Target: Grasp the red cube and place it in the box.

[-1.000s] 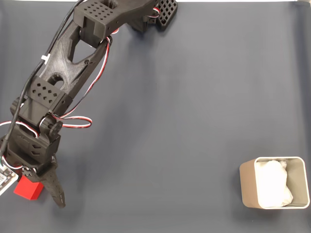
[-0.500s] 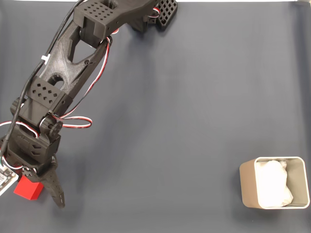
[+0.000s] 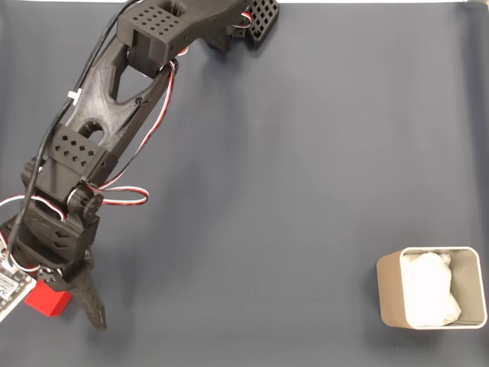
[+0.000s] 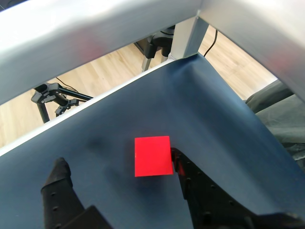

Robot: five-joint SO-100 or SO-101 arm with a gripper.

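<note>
Bare mat (image 3: 290,229) lies open between red cube (image 3: 47,300) and box (image 3: 390,294).

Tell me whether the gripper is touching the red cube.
Touching: in the wrist view, one finger of the gripper meets the red cube's right edge; the other stands apart.

Count of items on the dark blue-grey cloth-covered bench (image 3: 306,191):

One small bright red plain-faced solid cube (image 4: 152,156), seen in both views.

One beige-grey square box with rounded corners and thin walls (image 3: 388,292), holding one wad of white lining (image 3: 429,289).

One black 3D-printed plastic robot arm (image 3: 107,115), carrying one two-fingered black claw (image 4: 119,174); two fingers (image 4: 58,177) were counted in the wrist view.

One bundle of red, white and black wires (image 3: 122,195) ran along the arm.
</note>
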